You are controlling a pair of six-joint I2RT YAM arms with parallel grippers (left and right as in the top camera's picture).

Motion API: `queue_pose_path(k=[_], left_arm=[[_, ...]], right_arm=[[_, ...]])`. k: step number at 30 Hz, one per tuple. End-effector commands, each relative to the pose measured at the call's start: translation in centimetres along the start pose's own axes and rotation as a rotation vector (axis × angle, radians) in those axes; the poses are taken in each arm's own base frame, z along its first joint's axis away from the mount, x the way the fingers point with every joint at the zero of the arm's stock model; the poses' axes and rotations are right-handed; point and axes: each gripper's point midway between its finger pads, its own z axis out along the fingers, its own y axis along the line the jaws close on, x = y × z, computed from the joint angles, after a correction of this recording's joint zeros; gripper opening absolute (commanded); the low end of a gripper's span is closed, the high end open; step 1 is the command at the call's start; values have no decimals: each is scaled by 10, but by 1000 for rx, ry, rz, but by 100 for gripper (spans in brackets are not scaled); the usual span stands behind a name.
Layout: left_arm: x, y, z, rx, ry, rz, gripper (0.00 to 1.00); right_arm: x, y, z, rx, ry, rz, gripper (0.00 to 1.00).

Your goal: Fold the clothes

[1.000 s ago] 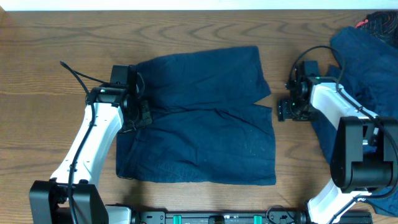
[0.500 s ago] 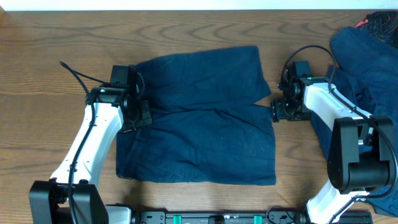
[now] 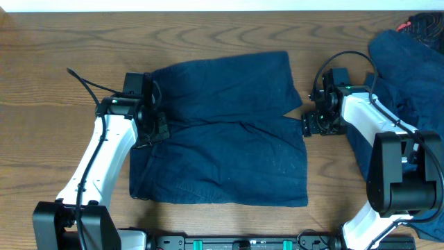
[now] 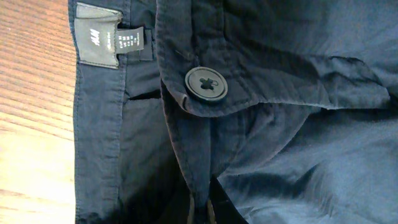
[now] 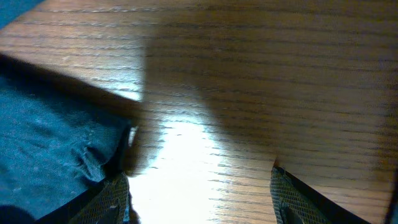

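Two hands bracket the shorts (image 3: 222, 132), which lie flat mid-worktop (image 3: 69, 55), waistband toward the left edge and legs toward the right. Left hand (image 3: 154, 128): fingers together, apparently pinching the waistband near the button (image 4: 206, 83). Right hand (image 3: 313, 123): fingers apart, just off the hem corner of the near leg, gripping nothing. A second garment (image 3: 409, 69) is heaped at the far right corner. Step judged: securing both ends before the first fold. Next, the right hand must close on the hem.
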Motion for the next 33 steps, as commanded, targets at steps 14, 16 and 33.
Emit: queue_pose_path(k=[14, 16, 33], left_arm=[[-2, 2, -2, -7, -7, 8, 7], [-2, 2, -2, -7, -6, 8, 7], [-1, 2, -1, -8, -5, 8, 7]], right_arm=[[30, 37, 27, -258, 98, -5, 72], [28, 36, 28, -252, 92, -5, 73], [29, -21, 31, 66, 88, 207, 72]])
